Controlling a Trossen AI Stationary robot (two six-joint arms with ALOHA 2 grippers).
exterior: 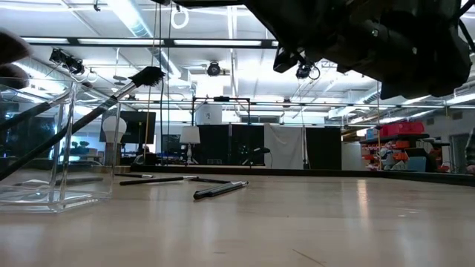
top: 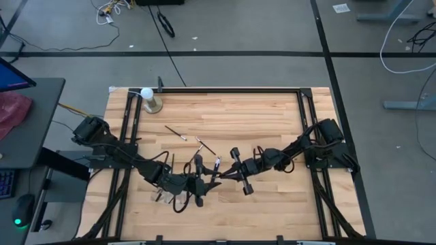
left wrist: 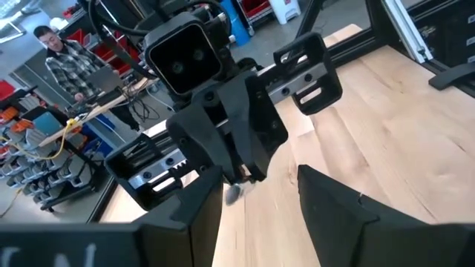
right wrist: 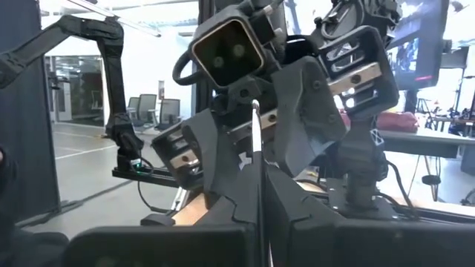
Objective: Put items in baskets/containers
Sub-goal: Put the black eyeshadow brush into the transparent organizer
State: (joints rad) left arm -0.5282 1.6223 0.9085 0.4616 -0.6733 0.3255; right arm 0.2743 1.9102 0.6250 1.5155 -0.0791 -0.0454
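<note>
Brush (right wrist: 256,159) is clamped upright between the right gripper (right wrist: 256,215)'s closed fingers, thin shaft pointing at the left gripper (right wrist: 252,141), which faces it head-on just beyond. In the high view both meet mid-table: right gripper (top: 221,175), left gripper (top: 197,182). Looks like a handover or a regrip.

Left gripper's jaws stand apart, nothing in them. From the left wrist the right gripper (left wrist: 237,174) sits between the left fingers (left wrist: 334,215), a pale brush tip (left wrist: 232,193) poking out below.

Clear organizer (exterior: 44,148) sits at the front left of the table, a few brushes already leaning in it (exterior: 89,111). More loose brushes lie on the wood: one (top: 175,132) toward the back, a few (top: 208,162) by the grippers; low view shows a pair (exterior: 220,189) lying flat.

For the step: left should close on bare shaft clear of the right's fingers, centred in the jaws. Right lets go only once the left has a firm hold. Thin handle will pivot if pinched off-centre.

White ball on stand (top: 148,99) at the back-left corner, not involved.
</note>
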